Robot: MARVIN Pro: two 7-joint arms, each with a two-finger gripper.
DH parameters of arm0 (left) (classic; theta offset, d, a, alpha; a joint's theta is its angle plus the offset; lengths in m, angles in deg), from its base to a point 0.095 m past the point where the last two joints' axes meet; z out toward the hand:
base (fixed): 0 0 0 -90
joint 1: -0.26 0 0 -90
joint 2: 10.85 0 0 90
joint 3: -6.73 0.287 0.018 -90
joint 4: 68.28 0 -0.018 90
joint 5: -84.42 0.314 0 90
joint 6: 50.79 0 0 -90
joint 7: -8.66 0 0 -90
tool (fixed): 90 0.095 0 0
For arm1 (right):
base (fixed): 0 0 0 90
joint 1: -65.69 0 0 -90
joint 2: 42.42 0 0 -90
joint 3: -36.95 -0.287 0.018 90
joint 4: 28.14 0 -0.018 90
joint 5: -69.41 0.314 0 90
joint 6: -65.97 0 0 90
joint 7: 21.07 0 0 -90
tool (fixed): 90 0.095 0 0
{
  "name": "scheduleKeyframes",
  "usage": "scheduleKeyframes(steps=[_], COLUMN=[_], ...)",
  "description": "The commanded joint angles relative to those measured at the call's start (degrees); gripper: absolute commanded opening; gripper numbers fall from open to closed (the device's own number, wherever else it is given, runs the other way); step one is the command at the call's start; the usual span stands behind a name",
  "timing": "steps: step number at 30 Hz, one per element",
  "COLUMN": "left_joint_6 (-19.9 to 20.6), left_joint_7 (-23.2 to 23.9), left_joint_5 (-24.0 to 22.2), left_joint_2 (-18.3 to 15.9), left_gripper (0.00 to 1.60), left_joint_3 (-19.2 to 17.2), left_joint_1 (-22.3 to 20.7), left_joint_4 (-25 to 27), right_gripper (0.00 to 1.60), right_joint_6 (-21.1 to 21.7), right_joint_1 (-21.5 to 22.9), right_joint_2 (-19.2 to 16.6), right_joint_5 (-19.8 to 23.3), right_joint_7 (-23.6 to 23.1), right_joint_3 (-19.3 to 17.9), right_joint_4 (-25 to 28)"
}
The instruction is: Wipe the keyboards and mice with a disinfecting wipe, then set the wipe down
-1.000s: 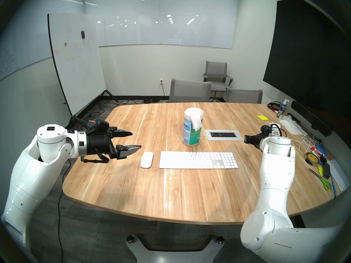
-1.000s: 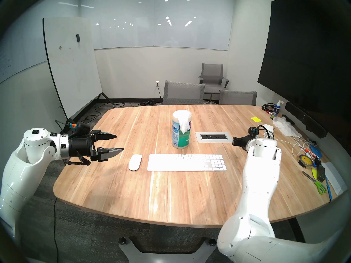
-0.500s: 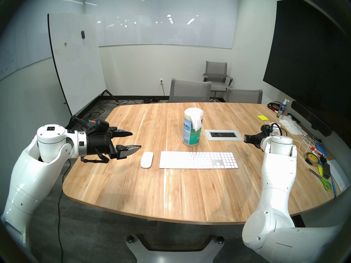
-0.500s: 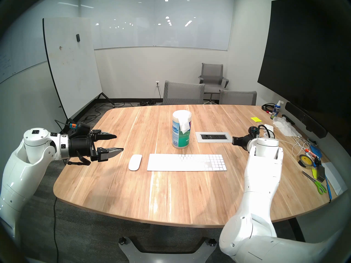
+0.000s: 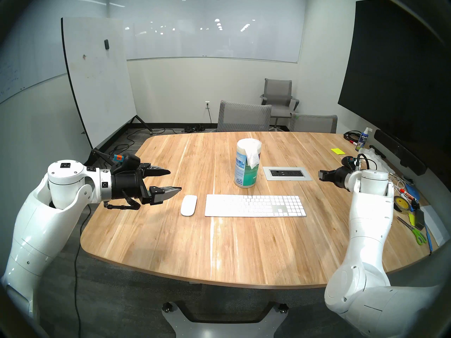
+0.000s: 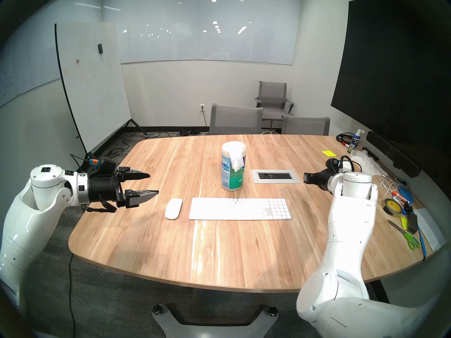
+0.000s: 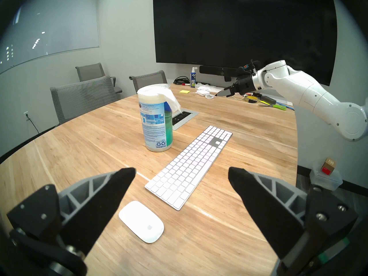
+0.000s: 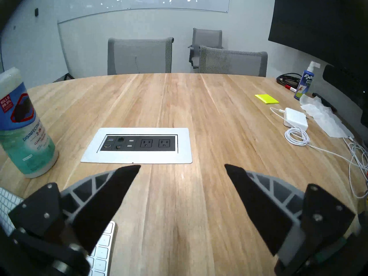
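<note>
The white keyboard (image 5: 255, 205) lies flat in the middle of the wooden table (image 5: 219, 252), with the white mouse (image 5: 188, 205) just to its left. Both also show in the left wrist view, keyboard (image 7: 191, 166) and mouse (image 7: 141, 221). The wipe (image 5: 252, 157) sticks out of the canister (image 5: 245, 171) lid behind the keyboard and hangs over its side. My left gripper (image 5: 175, 179) is open and empty, hovering left of the mouse. My right gripper (image 5: 320, 176) is open and empty, above the table right of the outlet panel, as the right wrist view (image 8: 182, 165) shows.
A silver outlet panel (image 5: 287, 173) is set into the table behind the keyboard. Along the right edge lie cables (image 5: 395, 183), a charger (image 8: 294, 120), a tape roll (image 5: 401, 203), scissors (image 5: 415, 232), tissue paper (image 8: 326, 118), a spray bottle (image 5: 363, 140) and a yellow notepad (image 5: 337, 151). Chairs (image 5: 244, 116) stand at the far side.
My right arm has swung to the right, but its open gripper has stayed nearly where it was. My left arm has not moved.
</note>
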Motion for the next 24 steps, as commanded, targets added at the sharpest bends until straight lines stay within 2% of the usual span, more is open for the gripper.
scheduleKeyframes(steps=[1, 11, 16, 24], left_joint_6=[-0.06, -0.06, -0.06, -0.06], left_joint_7=[0.06, 0.05, 0.05, 0.04], left_joint_5=[-0.14, -0.15, -0.15, -0.16], left_joint_2=[-0.11, -0.11, -0.11, -0.11], left_gripper=[1.6, 1.6, 1.6, 1.6], left_joint_3=[-0.42, -0.45, -0.44, -0.47], left_joint_1=[-0.12, -0.09, -0.09, -0.07], left_joint_4=[0.35, 0.38, 0.38, 0.39], right_gripper=[1.6, 1.6, 1.6, 1.6], right_joint_6=[-1.4, -3.41, -2.03, -0.82], right_joint_1=[0.65, -3.5, -5.36, -7.32], right_joint_2=[-5.25, -7.21, -7.39, -7.17], right_joint_5=[1.02, 2.24, 2.97, 3.08], right_joint_7=[-6.72, -15.01, -19.28, -23.46], right_joint_3=[0.61, -0.77, -1.84, -2.77], right_joint_4=[1.01, 3.67, 6.73, 9.59])
